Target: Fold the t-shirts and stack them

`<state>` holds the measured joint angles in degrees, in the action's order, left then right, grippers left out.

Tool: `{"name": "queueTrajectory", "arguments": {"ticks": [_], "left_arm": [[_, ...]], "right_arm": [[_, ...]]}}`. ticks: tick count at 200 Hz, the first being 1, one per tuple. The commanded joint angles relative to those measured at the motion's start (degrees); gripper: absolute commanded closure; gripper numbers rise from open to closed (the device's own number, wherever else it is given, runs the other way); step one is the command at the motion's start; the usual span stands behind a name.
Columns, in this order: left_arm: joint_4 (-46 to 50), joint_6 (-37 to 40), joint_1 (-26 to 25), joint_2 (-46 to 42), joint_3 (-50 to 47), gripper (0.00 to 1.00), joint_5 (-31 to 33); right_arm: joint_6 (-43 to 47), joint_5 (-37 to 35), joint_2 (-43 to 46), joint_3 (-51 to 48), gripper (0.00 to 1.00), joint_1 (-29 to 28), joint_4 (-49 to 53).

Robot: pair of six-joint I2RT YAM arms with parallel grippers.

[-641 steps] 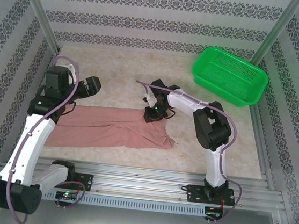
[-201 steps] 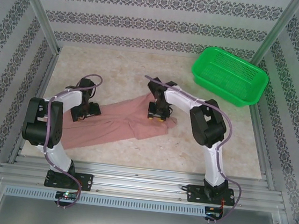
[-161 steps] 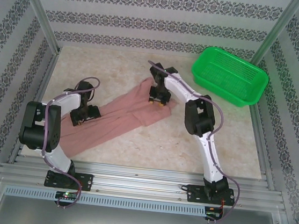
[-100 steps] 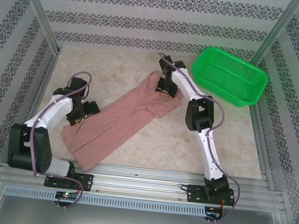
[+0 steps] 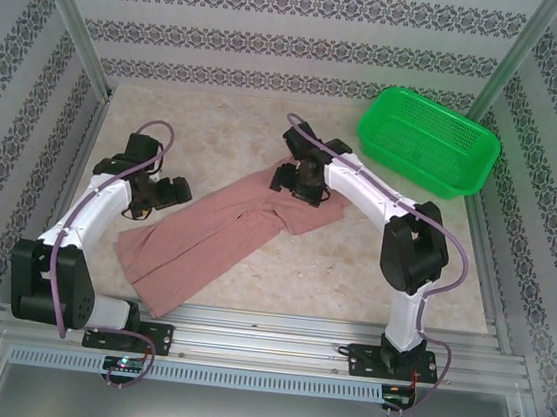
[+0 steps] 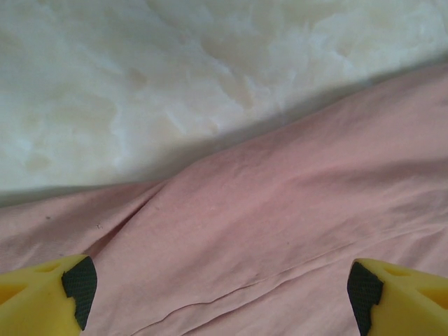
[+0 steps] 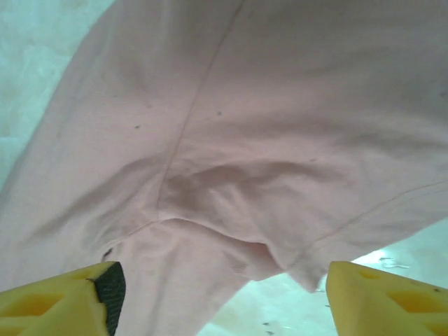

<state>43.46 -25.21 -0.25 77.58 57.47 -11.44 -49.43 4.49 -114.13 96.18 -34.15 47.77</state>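
A dusty salmon-pink t-shirt (image 5: 217,234) lies as a long folded strip, running diagonally from the near left to the far middle of the table. My left gripper (image 5: 172,193) hovers at the strip's left edge. In the left wrist view it (image 6: 224,301) is open, its yellow fingertips (image 6: 49,297) wide apart above flat cloth (image 6: 266,210) with a seam. My right gripper (image 5: 297,182) is over the strip's far end. In the right wrist view it (image 7: 224,301) is open, with a rumpled hem corner of the shirt (image 7: 231,189) lying loose below.
A green mesh basket (image 5: 429,142) stands at the back right corner. Patterned walls close in the left, back and right sides. Bare marbled tabletop (image 5: 352,267) lies right of the shirt, and a metal rail (image 5: 264,333) runs along the near edge.
The shirt swung from lying crosswise to lying diagonally, its far end carried toward the back. The right gripper opened and rose, moving slightly toward the back. The left gripper came down toward the cloth.
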Motion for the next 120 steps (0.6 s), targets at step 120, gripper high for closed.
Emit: {"name": "queueTrajectory", "arguments": {"ticks": [120], "left_arm": [[6.66,-1.28,5.82,-7.18,17.10,0.07,-2.72]], "right_arm": [[-19.61,3.77,-38.26,43.73,0.29,7.10,12.25]]}}
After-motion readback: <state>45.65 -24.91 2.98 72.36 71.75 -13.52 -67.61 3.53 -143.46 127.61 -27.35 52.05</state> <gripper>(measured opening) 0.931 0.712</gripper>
